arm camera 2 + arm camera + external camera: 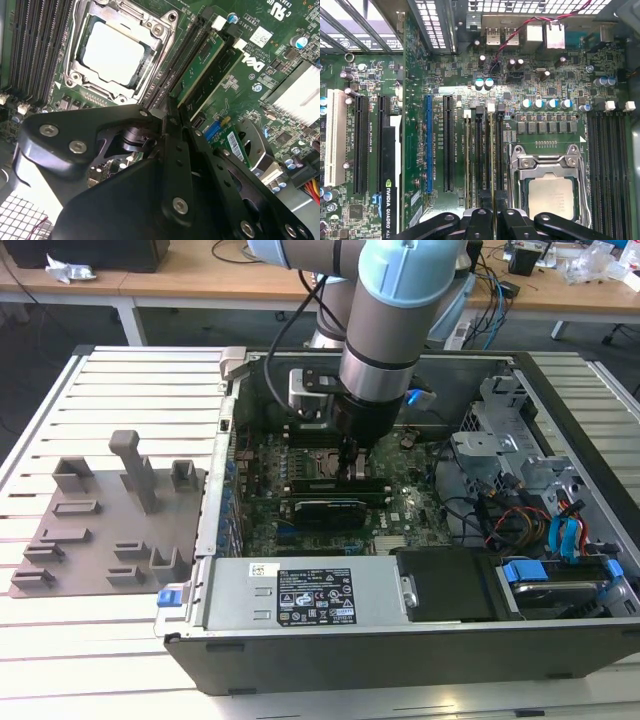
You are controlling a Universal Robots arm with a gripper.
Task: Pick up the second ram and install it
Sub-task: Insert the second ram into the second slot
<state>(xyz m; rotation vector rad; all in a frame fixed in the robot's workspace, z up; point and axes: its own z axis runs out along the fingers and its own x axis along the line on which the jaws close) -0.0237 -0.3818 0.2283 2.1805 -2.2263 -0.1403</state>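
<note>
In the second wrist view two green memory sticks stand side by side in the black slots beside the CPU socket (pixel 112 52). The second ram (pixel 197 65) is the stick nearer the socket, and the other stick (pixel 216 75) lies just beyond it. My gripper (pixel 172 112) is shut, its black fingers pressed together at the middle of the second ram; I cannot tell whether they touch it. In the first wrist view the gripper (pixel 492 217) sits over the same memory slots (pixel 480 150). In the exterior view the gripper (pixel 352 462) reaches down into the open computer case (pixel 215 540).
More empty memory slots (pixel 610 150) lie on the socket's other side. A graphics card (pixel 325 508), the power supply (pixel 300 595), and a drive cage with cables (pixel 540 500) crowd the case. A grey fixture plate (pixel 110 530) lies on the table at the exterior view's left.
</note>
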